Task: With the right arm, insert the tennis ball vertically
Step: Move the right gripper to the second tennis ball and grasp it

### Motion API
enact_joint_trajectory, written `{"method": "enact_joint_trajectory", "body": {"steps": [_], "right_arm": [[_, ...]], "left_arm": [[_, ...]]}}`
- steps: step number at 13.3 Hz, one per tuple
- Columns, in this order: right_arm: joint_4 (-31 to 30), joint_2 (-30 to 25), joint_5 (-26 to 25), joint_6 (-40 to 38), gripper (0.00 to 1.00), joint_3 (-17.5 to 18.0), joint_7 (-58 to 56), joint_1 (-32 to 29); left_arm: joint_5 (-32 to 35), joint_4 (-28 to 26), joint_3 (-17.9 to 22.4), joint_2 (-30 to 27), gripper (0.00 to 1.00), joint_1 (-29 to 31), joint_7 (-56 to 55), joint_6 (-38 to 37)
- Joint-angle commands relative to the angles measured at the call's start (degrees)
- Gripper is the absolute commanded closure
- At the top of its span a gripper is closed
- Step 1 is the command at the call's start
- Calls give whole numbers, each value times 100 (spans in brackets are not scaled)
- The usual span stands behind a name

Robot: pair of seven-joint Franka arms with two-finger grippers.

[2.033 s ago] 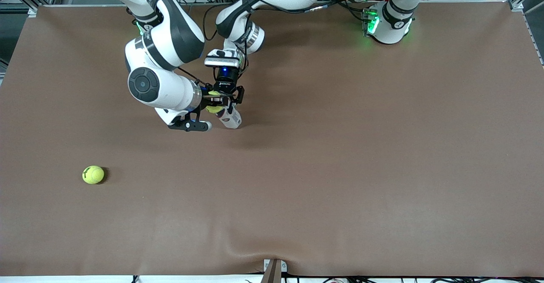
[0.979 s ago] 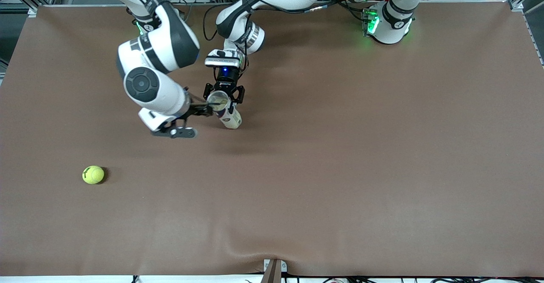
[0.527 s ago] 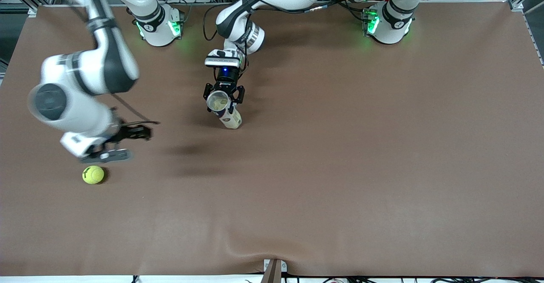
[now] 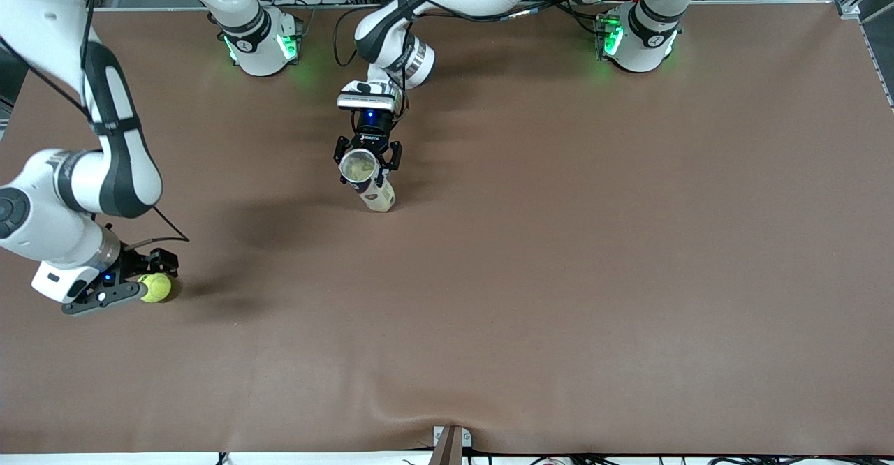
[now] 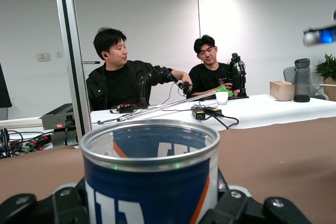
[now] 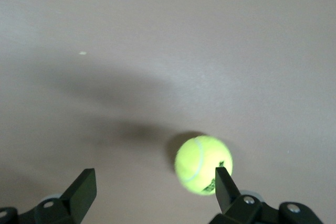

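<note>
A yellow-green tennis ball (image 4: 155, 288) lies on the brown table near the right arm's end, on the side nearer the front camera. My right gripper (image 4: 155, 273) is low over it and open. In the right wrist view the ball (image 6: 202, 163) sits between the open fingers, close against one fingertip (image 6: 223, 182), and the gripper (image 6: 155, 188) holds nothing. My left gripper (image 4: 369, 156) is shut on a blue, white and orange can (image 4: 378, 197), mouth up and tilted. A ball (image 4: 359, 167) shows inside it. The can (image 5: 152, 179) fills the lower middle of the left wrist view.
The brown mat (image 4: 559, 276) covers the whole table. A small metal clamp (image 4: 450, 441) sits at the front edge. In the left wrist view two seated people (image 5: 157, 80) and a metal post (image 5: 71, 56) show past the table's end.
My right gripper let a ball go into the can, then swung away toward the right arm's end and came down open over the loose ball. The left arm and can stayed put.
</note>
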Motion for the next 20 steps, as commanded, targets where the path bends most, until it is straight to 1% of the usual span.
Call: {"method": "enact_joint_trajectory", "body": {"steps": [1, 3, 6, 7, 9, 10, 12, 13, 15, 17, 20], "right_arm": [[342, 377, -18, 199, 0, 136, -347, -253], [404, 561, -18, 444, 0, 136, -576, -393], [395, 729, 43, 507, 0, 180, -673, -596], [395, 764, 139, 507, 0, 180, -761, -614], [378, 878, 691, 490, 0, 171, -1172, -684], [369, 905, 851, 472, 0, 163, -1261, -684], [360, 940, 870, 472, 0, 163, -1297, -719], [360, 940, 870, 472, 5, 162, -1306, -719], [360, 940, 861, 455, 34, 162, -1324, -719], [369, 940, 861, 455, 60, 162, -1429, -719], [395, 897, 861, 402, 82, 162, -1395, -649]], "left_arm": [[158, 131, -3, 79, 17, -27, -82, -99], [150, 131, -3, 70, 17, -27, -82, -99], [167, 139, -3, 70, 17, -27, -82, -108], [167, 139, -3, 70, 17, -27, -91, -108], [167, 139, -3, 70, 17, -36, -91, -169], [167, 139, -12, 70, 17, -36, -91, -169], [158, 131, -12, 70, 17, -27, -91, -169], [150, 131, -12, 70, 17, -36, -91, -169], [150, 131, -12, 79, 17, -36, -91, -169], [141, 131, -21, 79, 17, -62, -91, -170], [141, 122, -21, 88, 17, -62, -117, -178]]}}
